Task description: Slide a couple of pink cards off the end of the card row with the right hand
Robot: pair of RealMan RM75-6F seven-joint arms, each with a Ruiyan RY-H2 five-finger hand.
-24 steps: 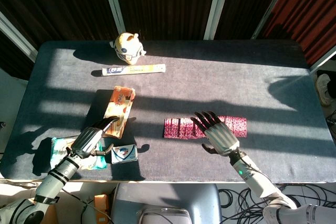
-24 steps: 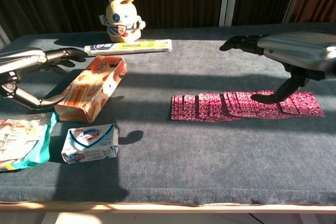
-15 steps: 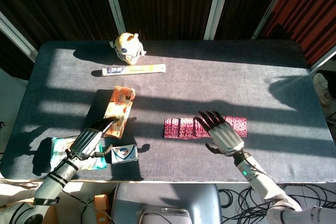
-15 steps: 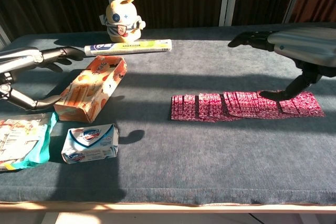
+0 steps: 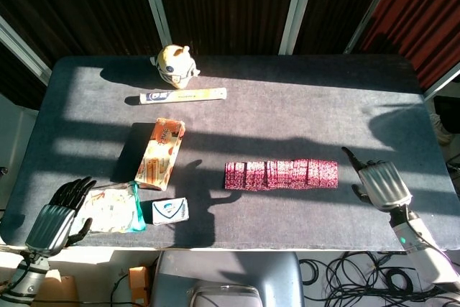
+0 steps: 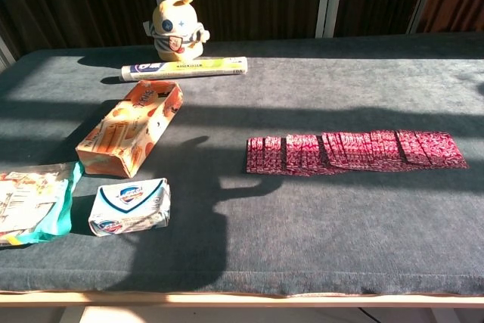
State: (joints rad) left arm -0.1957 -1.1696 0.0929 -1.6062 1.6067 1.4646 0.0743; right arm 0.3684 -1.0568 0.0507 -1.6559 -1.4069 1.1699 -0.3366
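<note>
Fingers of both hands, right hand (image 5: 379,183) and left hand (image 5: 59,213), grasp nothing beside one card row (image 5: 281,175).

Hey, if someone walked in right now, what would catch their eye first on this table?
Probably the row of pink cards spread across the table's right half, bright in the sun. Next, the yellow toy figure at the far edge, and the orange box lying on its side at the left.

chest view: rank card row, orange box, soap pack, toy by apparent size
1. pink card row, widest span
2. orange box
3. soap pack and yellow toy: look about alike; the toy sits farther from the camera, so no ranking between them.
</note>
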